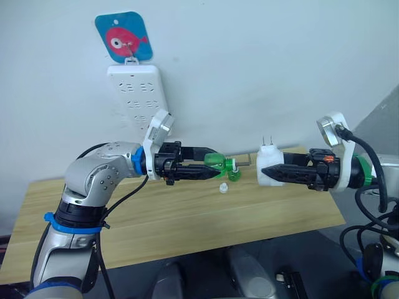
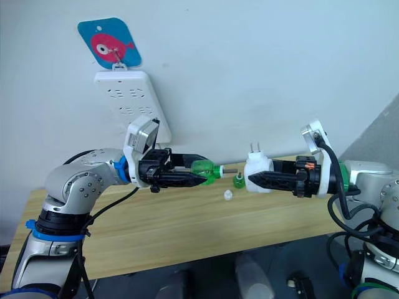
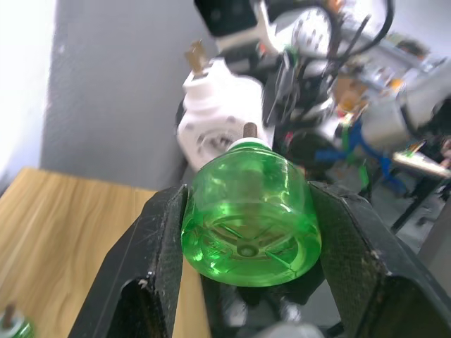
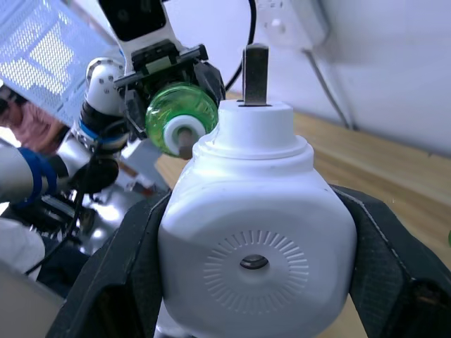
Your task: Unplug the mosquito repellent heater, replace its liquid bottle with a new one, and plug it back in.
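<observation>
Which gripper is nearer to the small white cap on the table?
Left. The left gripper, holding the green bottle, is just above the cap; the right gripper, holding the heater, is farther off.

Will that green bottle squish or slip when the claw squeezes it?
Probably no squishing: the green bottle keeps its round shape between the left claw's pads, so it looks stiff. Its glossy, curved sides might slip or twist if nudged. Set down on its side, it would likely roll.

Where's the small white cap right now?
In the left eye view, the small white plastic cap lies on the light wooden table, below the green translucent liquid bottle held in the left gripper.
</observation>
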`<state>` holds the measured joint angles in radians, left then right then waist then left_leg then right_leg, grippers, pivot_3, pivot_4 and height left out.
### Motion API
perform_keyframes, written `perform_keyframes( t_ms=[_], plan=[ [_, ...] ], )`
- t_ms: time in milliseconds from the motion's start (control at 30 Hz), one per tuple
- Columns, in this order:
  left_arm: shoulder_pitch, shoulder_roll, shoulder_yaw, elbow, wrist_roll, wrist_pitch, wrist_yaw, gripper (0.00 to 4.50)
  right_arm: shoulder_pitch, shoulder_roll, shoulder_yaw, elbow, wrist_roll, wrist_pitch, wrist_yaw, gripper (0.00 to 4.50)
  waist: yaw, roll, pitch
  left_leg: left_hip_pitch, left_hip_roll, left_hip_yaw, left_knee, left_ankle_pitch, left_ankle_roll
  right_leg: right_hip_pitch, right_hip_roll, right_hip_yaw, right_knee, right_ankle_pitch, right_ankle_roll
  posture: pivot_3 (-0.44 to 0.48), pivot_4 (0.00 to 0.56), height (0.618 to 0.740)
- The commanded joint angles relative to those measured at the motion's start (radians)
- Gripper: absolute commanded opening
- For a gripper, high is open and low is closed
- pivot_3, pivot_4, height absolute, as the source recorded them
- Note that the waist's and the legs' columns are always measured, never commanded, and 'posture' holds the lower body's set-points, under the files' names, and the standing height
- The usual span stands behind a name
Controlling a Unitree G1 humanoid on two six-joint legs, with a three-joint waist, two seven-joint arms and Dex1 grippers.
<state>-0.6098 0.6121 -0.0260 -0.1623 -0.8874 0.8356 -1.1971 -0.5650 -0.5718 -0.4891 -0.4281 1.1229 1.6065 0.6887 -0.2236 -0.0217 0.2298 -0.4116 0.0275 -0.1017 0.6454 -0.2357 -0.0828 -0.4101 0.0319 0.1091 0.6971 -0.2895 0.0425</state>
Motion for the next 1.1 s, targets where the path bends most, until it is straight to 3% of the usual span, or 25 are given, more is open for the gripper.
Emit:
perform_keyframes(
  t_ms=[33,167,500,700,1100],
  plan=[
    [-0.005,-0.001,0.039,-0.059,-0.05,0.03,0.029,2.34,-0.026,0.028,-0.047,0.02,0.151,0.008,-0.143,2.97,-0.004,0.001,-0.002,0.0,0.0,0.0,0.0,0.0,0.0,0.0,0.0,0.0,0.001,0.0,0.0,-0.255,0.108,0.74],
    [0.009,0.01,0.039,-0.065,-0.032,0.029,0.033,2.34,-0.015,0.012,-0.033,0.07,0.326,-0.024,-0.277,2.97,-0.001,0.004,-0.008,0.0,0.0,0.0,0.0,0.0,0.0,0.0,0.0,0.0,0.001,0.0,0.0,-0.245,0.105,0.74],
    [0.006,0.049,0.036,-0.061,-0.01,0.018,0.012,2.34,0.07,-0.211,0.148,0.108,0.688,-0.257,-0.464,2.97,0.003,0.005,-0.019,0.0,-0.001,0.002,0.0,0.0,0.0,0.0,0.001,0.002,0.0,-0.001,0.002,-0.236,0.102,0.74],
    [0.024,0.046,0.015,-0.086,0.015,0.001,0.016,2.34,0.075,-0.261,0.246,0.086,0.769,-0.385,-0.532,2.97,0.004,0.005,-0.02,0.001,0.0,0.002,0.0,0.0,0.0,0.0,0.001,0.003,0.0,-0.001,0.002,-0.23,0.103,0.74],
    [0.023,0.029,0.02,-0.085,0.022,-0.005,0.025,2.34,0.081,-0.336,0.336,0.061,0.802,-0.481,-0.534,2.97,0.011,0.005,-0.021,0.001,0.0,0.002,0.0,0.0,0.0,0.0,0.001,0.003,0.0,-0.001,0.002,-0.228,0.103,0.74]
  ],
)
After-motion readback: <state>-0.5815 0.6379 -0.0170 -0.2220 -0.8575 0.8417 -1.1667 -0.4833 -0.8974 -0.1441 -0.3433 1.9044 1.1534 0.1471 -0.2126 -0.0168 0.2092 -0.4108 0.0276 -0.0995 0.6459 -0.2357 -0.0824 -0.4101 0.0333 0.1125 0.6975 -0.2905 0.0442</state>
